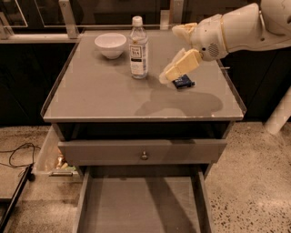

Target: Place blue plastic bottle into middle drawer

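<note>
The gripper (168, 76) hovers right of the upright blue plastic bottle (138, 48), jaws open and empty; the middle drawer (141, 205) stands open.

You're looking at a grey cabinet (100, 95) on a speckled stone floor (254, 182), with dark panels (100, 13) behind. The gripper (171, 75) hovers above its top, right side.

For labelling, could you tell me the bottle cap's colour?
White cap, camera view; end effector hovers beside bottle.

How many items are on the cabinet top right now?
3: the white bowl at back left, the blue plastic bottle right of it, a dark-blue wrapper further right, partly hidden by the gripper hovering over it.
</note>
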Motion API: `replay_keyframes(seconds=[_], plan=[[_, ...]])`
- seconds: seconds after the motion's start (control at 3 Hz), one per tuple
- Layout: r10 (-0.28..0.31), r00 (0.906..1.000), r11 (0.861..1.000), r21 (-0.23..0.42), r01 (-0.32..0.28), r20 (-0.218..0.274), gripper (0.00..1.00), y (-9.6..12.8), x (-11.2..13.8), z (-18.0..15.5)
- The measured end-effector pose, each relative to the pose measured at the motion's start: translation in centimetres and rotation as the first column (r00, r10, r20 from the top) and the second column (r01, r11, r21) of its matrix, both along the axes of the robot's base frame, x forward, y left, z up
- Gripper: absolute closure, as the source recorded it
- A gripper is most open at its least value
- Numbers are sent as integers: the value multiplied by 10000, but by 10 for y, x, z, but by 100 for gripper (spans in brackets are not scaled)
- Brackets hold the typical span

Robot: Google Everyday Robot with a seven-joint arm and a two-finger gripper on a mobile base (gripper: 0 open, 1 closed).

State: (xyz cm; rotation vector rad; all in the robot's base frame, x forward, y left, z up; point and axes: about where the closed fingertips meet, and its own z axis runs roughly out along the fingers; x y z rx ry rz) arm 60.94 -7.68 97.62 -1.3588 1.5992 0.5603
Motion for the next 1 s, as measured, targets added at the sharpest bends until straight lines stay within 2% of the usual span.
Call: replay_keyframes(seconds=[0.33, 0.67, 1.0], plan=[[-182, 9996, 9998, 48, 181, 196, 0, 13, 14, -10], [-755, 9963, 9961, -418, 772, 411, 0, 18, 43, -28], [-752, 9963, 9962, -414, 769, 417, 0, 18, 43, -28]])
